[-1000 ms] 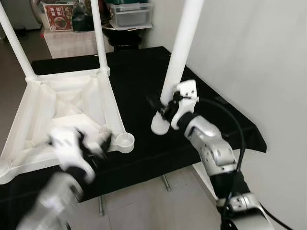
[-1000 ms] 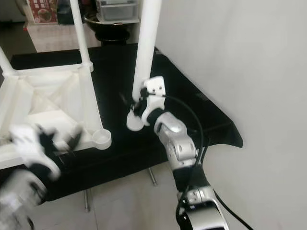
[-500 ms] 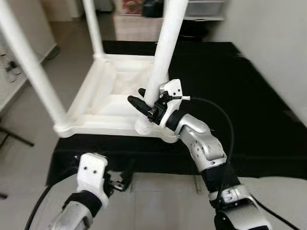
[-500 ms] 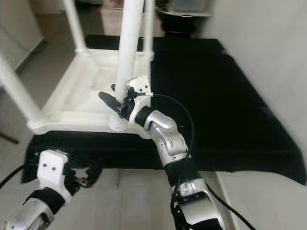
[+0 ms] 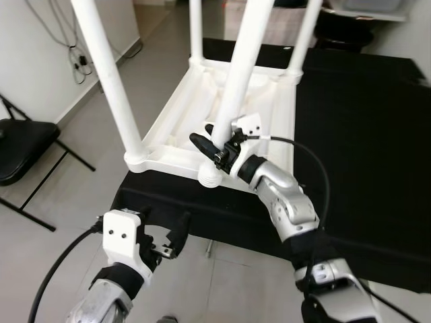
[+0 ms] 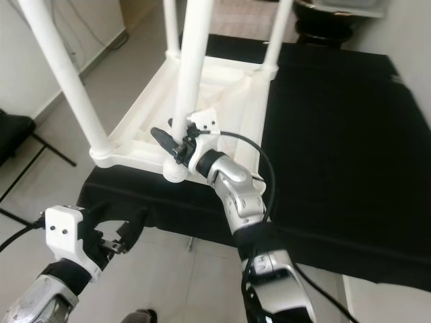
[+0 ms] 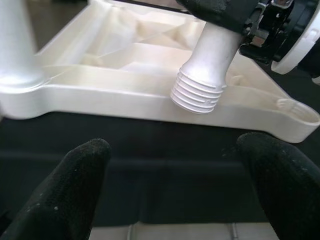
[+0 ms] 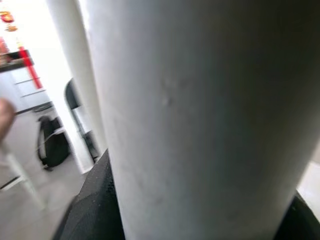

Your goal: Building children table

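Notably: Loose Leg Carried Across to the Open Corner, Not Yet Seated

Over the preceding second the head camera swung left, so most of the apparent shift in the scene was the robot's own turn. Allowing for that, the following real changes were recorded, left to right.

The left gripper had come down from the tabletop's near edge and hung just off the edge of the black work surface, its fingers spread wide and holding nothing.

The upturned white tabletop lay on the black surface with three legs already standing in its corners.

The right gripper was clamped on the fourth leg, which had travelled from the bare black surface to the tabletop's near rim. Its threaded end hung just in front of that rim, above the cloth and clear of any socket.

Assessment: three legs fitted; the fourth was delivered but unseated. Alignment over the remaining corner socket, then screwing in, appeared outstanding.
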Controlling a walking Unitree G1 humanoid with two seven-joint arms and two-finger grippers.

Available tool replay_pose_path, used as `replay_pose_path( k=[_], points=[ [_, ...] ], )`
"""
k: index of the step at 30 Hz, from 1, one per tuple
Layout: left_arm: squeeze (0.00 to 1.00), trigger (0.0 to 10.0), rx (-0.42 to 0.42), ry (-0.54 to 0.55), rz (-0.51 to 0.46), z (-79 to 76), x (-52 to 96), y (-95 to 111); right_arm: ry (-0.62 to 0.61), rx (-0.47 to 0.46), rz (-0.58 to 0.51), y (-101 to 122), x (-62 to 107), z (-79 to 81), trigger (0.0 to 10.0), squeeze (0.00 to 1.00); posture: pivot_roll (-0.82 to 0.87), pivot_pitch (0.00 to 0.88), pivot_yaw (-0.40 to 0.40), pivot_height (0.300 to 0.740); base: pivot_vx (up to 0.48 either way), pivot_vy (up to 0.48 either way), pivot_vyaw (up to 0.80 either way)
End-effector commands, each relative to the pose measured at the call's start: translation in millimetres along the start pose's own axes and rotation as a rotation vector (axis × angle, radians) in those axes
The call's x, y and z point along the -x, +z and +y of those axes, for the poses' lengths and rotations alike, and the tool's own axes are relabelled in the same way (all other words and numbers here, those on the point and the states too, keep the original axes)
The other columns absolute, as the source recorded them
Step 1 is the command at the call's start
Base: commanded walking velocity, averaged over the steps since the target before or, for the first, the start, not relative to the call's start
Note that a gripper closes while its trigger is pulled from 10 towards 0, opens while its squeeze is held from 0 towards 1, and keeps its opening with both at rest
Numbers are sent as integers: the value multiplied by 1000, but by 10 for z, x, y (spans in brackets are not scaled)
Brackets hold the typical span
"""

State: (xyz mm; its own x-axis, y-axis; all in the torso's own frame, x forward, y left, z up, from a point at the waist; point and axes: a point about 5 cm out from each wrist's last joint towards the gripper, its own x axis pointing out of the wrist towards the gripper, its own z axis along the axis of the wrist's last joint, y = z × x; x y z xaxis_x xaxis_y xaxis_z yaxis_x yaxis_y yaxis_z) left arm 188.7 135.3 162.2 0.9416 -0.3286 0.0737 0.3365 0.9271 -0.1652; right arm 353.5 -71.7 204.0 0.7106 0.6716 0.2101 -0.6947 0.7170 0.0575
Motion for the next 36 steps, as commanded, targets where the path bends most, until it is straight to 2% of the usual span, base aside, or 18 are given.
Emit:
replay_pose_path(
  k=[1,2,3,6,16,20,23,25,27,34,36],
  points=[
    [0,10000,5,3,9,9,10,-29,-49,-9,13,-87,93,-61,10000,0,22,133,-46,740,0,0,0],
    [0,10000,5,3,9,9,10,-29,-49,-9,13,-87,93,-61,10000,0,22,133,-46,740,0,0,0],
    [0,10000,-10,11,10,30,-21,-29,-101,-73,5,-125,157,-130,10000,0,5,123,-44,740,0,0,0],
    [0,10000,-34,35,6,79,-82,-26,-132,-112,29,-205,241,-173,10000,0,-5,113,-41,740,0,0,0],
    [0,10000,-59,50,-3,136,-135,-22,-120,-88,39,-243,301,-150,10000,0,-12,102,-32,740,0,0,0],
    [0,10000,-64,48,-5,147,-158,-21,-96,-81,25,-226,276,-128,10000,0,-7,96,-34,740,0,0,800],
    [0,10000,-72,49,-8,163,-171,-18,-92,-102,-12,-188,251,-125,10000,0,15,96,-32,740,0,0,800],
    [0,10000,-82,49,-8,178,-177,-16,-160,-152,-45,-168,267,-223,10000,0,33,93,-27,740,0,0,0],
    [0,10000,-84,46,-9,178,-179,-17,-181,-162,-52,-166,278,-246,10000,0,36,93,-30,740,0,0,0],
    [0,10000,-78,39,-10,182,-194,-26,-167,-152,-60,-154,283,-209,10000,0,37,86,-33,740,0,0,0],
    [0,10000,-88,30,0,174,-199,-36,-165,-150,-63,-147,284,-205,10000,0,37,86,-33,740,0,-454,0]
  ],
)
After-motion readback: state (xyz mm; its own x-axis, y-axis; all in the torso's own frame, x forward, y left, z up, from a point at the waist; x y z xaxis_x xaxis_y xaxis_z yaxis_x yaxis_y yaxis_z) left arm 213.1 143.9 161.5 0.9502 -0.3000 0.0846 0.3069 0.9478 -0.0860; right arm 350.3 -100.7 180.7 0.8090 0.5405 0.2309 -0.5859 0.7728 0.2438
